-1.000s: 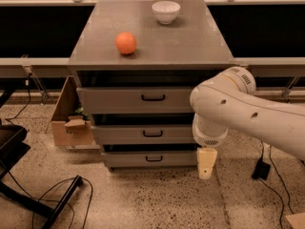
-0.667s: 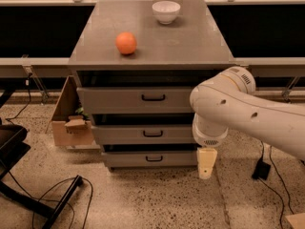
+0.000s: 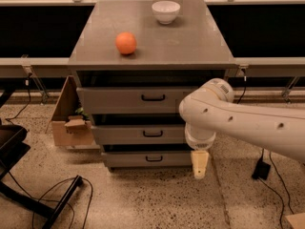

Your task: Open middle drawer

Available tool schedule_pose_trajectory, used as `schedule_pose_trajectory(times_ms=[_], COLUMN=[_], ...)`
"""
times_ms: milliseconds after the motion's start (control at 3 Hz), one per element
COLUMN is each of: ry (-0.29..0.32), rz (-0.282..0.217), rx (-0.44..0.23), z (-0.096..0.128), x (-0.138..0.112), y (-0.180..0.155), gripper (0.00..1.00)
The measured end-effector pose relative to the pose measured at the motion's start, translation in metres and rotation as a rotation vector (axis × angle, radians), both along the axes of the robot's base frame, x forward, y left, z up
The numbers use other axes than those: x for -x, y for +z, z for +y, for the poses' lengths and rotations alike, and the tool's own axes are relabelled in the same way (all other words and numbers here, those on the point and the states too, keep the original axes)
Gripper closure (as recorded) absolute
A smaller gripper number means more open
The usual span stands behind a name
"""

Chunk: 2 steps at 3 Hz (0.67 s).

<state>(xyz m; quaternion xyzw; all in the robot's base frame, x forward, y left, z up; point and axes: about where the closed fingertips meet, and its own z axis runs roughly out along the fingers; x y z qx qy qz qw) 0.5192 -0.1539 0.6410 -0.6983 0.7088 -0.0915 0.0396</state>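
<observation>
The grey cabinet [image 3: 143, 37] has three drawers stacked in its front. The middle drawer [image 3: 124, 134] is shut, and its small black bar handle [image 3: 152, 133] faces me. The top drawer [image 3: 114, 100] and the bottom drawer [image 3: 128, 159] are shut too. My gripper [image 3: 200, 165] hangs pointing down at the cabinet's lower right corner, beside the bottom drawer's right end. It is below and to the right of the middle drawer's handle and holds nothing I can see. My white arm [image 3: 248, 123] comes in from the right and covers the right ends of the drawer fronts.
An orange [image 3: 126, 43] and a white bowl [image 3: 166, 11] sit on the cabinet top. A cardboard box [image 3: 69, 123] stands on the floor to the left of the cabinet. Black cables and a stand leg [image 3: 57, 204] lie at the lower left. A black plug [image 3: 261, 170] lies at the right.
My arm has shifted a little to the left, and the gripper with it. The drawers have not moved.
</observation>
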Motion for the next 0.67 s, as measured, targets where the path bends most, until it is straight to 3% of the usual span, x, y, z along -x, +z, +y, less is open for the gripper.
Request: schedule_pose_trajectory(times_ms=[667], ry=[0.006], rz=[0.022], rx=[0.003], z=[-0.005], x=[-0.06], y=[-0.089], gripper=[0.0])
